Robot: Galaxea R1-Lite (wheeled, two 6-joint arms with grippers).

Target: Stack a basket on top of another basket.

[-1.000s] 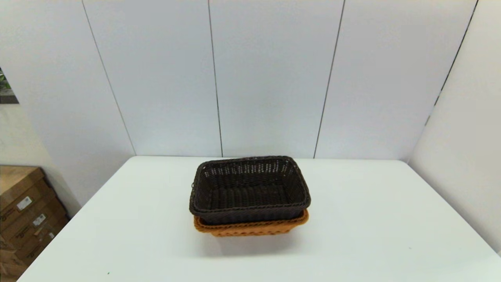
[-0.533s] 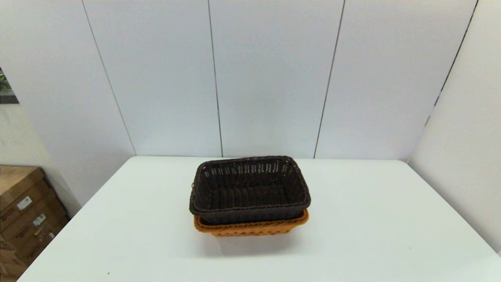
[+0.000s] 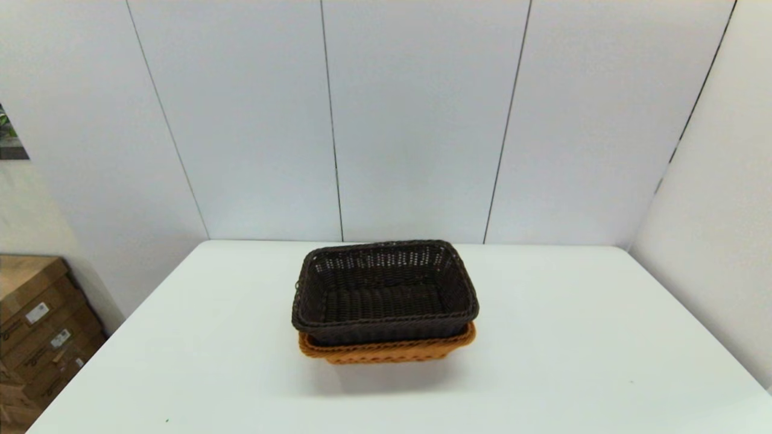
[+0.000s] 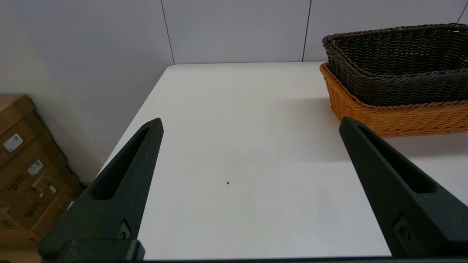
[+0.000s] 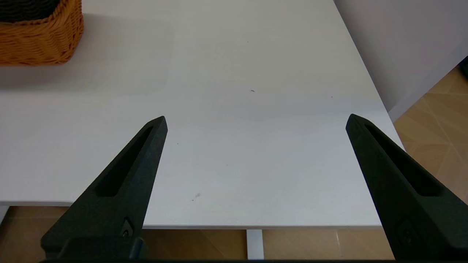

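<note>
The dark brown basket sits nested inside the orange basket at the middle of the white table; only the orange rim and front wall show beneath it. The left wrist view also shows the dark basket in the orange basket. My left gripper is open and empty, held over the table's near left part, well short of the stack. My right gripper is open and empty at the table's near right edge, with a corner of the orange basket far off. Neither arm shows in the head view.
Cardboard boxes stand on the floor left of the table. A white panelled wall runs behind the table and along its right side. The table's near edge and the floor show in the right wrist view.
</note>
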